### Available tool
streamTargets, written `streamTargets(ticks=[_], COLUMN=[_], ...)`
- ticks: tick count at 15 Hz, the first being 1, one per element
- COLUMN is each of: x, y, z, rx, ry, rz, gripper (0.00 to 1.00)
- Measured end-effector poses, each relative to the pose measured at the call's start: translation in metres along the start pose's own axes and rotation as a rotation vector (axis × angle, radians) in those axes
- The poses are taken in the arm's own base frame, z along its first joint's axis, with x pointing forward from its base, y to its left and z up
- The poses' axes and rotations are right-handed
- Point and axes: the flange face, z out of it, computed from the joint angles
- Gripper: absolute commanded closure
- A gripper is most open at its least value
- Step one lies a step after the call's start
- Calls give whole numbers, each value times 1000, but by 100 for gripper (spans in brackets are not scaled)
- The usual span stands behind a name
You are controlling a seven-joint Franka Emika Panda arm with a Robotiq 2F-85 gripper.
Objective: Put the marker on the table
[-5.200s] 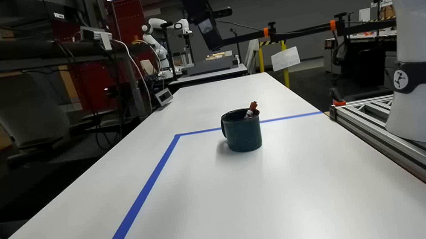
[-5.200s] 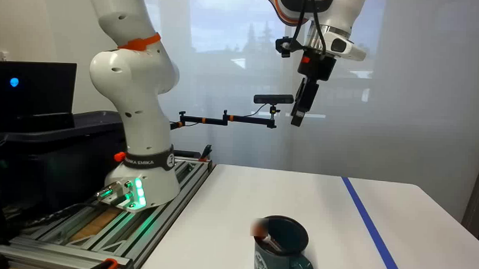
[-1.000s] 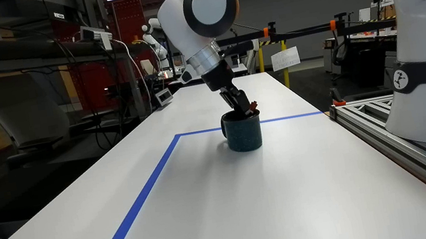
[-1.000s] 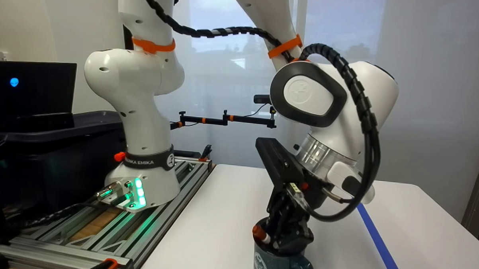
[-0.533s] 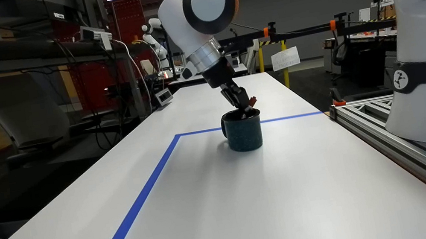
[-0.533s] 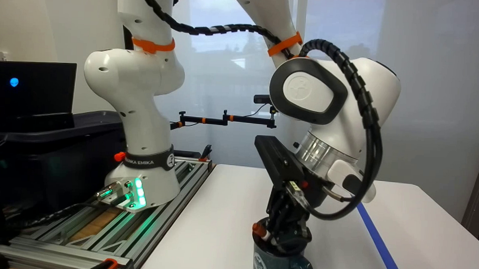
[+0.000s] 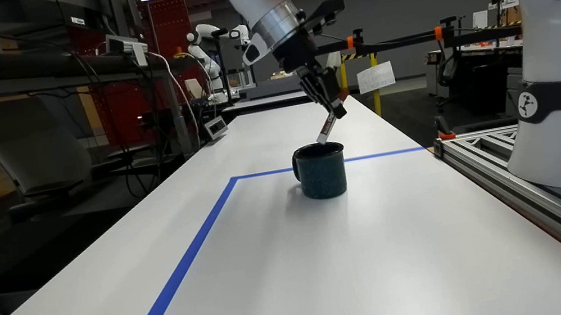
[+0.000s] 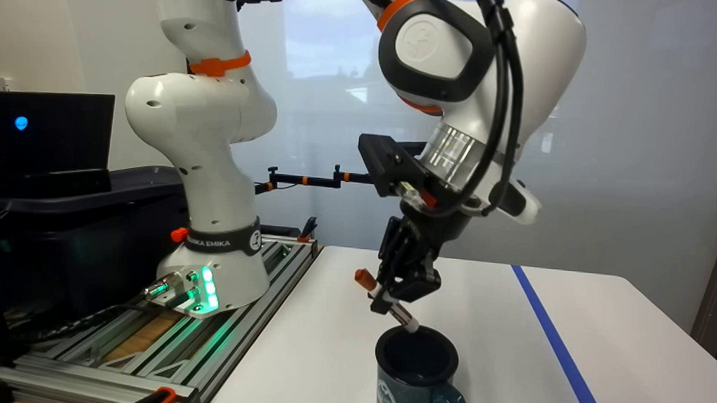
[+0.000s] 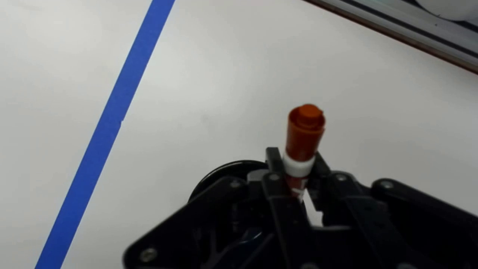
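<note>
The marker (image 9: 305,138), with an orange-red cap and a white barrel, is pinched between the black fingers of my gripper (image 9: 297,164). It hangs tilted, cap end up, in both exterior views. In an exterior view the white lower end of the marker (image 7: 327,128) is level with the cup's rim or barely over it, below the gripper (image 7: 336,107). From another angle the gripper (image 8: 394,298) is seen above the cup, the cap of the marker (image 8: 365,279) sticking out toward the robot base. Beneath everything lies the white table (image 7: 255,276) with blue tape lines.
A dark teal cup (image 7: 321,173) stands upright on the table, right under the marker, its handle (image 8: 450,401) facing outward. Along one table side runs a grey metal rail (image 8: 271,318) carrying the robot base (image 8: 218,280). A small grey device (image 7: 216,128) sits at the opposite edge.
The gripper closed on the marker inside the cup, then rose, drawing it upward and slightly toward the robot base. The cup has barely moved.
</note>
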Motion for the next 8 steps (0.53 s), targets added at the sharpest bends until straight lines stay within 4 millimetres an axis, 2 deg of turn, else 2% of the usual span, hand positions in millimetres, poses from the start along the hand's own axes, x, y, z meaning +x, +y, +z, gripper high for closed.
streamTargets(ticks=[2, 4, 8], x=[-4, 4, 43], y=[-14, -34, -83], z=[-13, -21, -20], rx=[-12, -42, -139], ry=[58, 116, 223], rz=[5, -9, -61], gripper=[95, 95, 95])
